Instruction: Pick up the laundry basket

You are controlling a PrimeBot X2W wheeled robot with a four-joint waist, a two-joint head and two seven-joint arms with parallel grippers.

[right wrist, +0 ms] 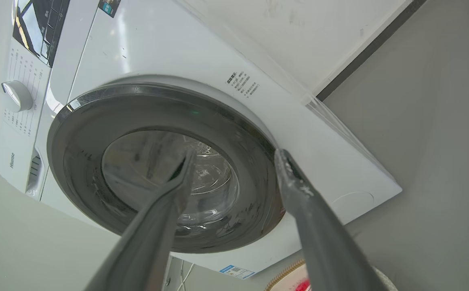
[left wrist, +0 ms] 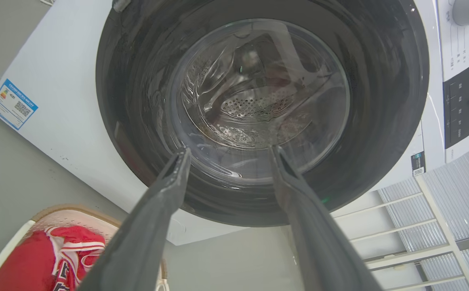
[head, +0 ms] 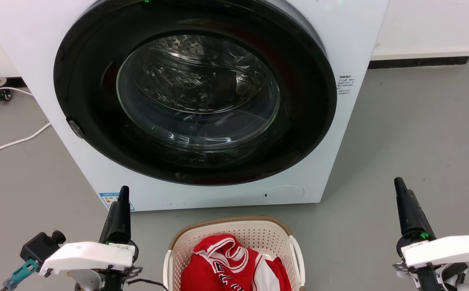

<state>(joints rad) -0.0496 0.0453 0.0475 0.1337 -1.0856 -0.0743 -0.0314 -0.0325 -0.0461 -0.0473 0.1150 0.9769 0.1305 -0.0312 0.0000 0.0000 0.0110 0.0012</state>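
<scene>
The left gripper is seen with its two long dark fingers spread apart and nothing held between them. In the left wrist view the fingers are pointed at the round glass door of a white front-loading washer. The right gripper is likewise held open and empty, its fingers aimed at the same door from the other side.

In the head view both grippers are shown low in the frame, fingers pointing up towards the washer. The left one is placed at the lower left and the right one at the lower right. The laundry basket is set on the grey floor between them, just in front of the washer's base, and is cut off by the bottom edge. It is touched by neither gripper. The left gripper is near its left side, and the right gripper is well apart from it.

The basket is cream-white and perforated, with a brown woven-look rim and a white loop handle on its right side. A red and white garment is piled inside it. The washer door is shut, and the metal drum is seen through the glass. A blue label is stuck at the washer's lower left corner. A white cable is trailed across the floor at far left.
</scene>
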